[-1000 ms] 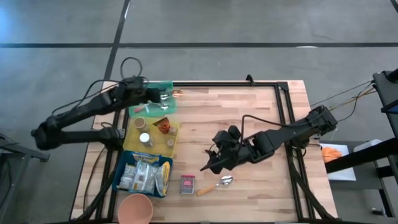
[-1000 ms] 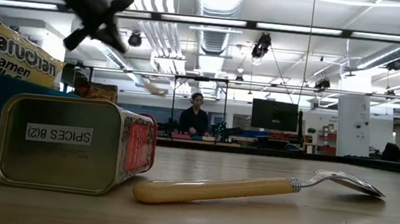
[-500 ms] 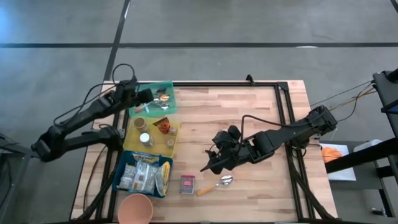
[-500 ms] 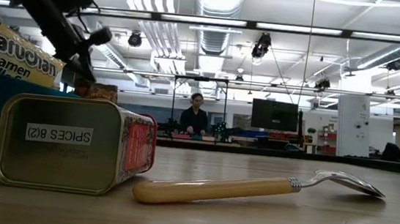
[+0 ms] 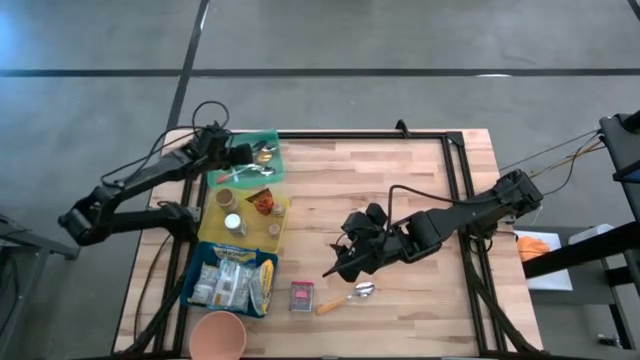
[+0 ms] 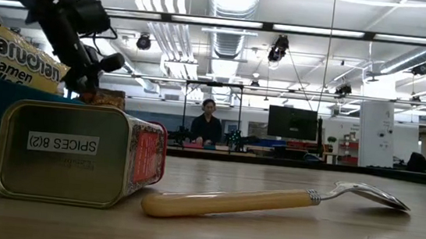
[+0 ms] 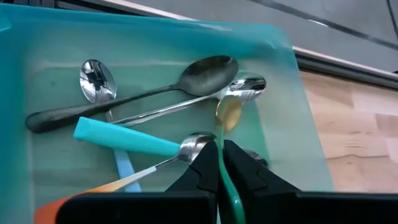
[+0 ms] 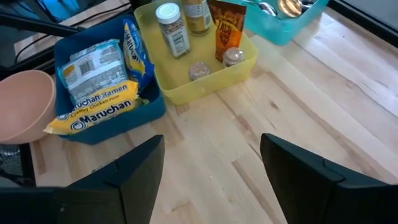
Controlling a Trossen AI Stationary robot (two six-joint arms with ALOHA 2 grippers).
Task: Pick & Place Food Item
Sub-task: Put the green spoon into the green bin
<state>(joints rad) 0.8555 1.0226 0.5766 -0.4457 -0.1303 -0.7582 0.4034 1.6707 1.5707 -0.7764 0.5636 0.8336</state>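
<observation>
Green-handled spoon [image 7: 227, 134] pinched in left gripper [image 7: 219, 163] over teal tray [image 5: 268, 175], upper left; right gripper [image 5: 340, 265] fingers spread, mid-table.

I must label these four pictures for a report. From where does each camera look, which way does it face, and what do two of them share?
High: above the table, facing down; both arms show.
Low: at table-top height, facing the room past the spice tin and spoon; one arm shows above.
Left wrist: on the left arm, facing the teal tray; left pincer shut on a green-handled spoon.
Right wrist: on the right arm, facing the yellow bin; open right pincer.
High and right wrist share the ramen packs.
</observation>
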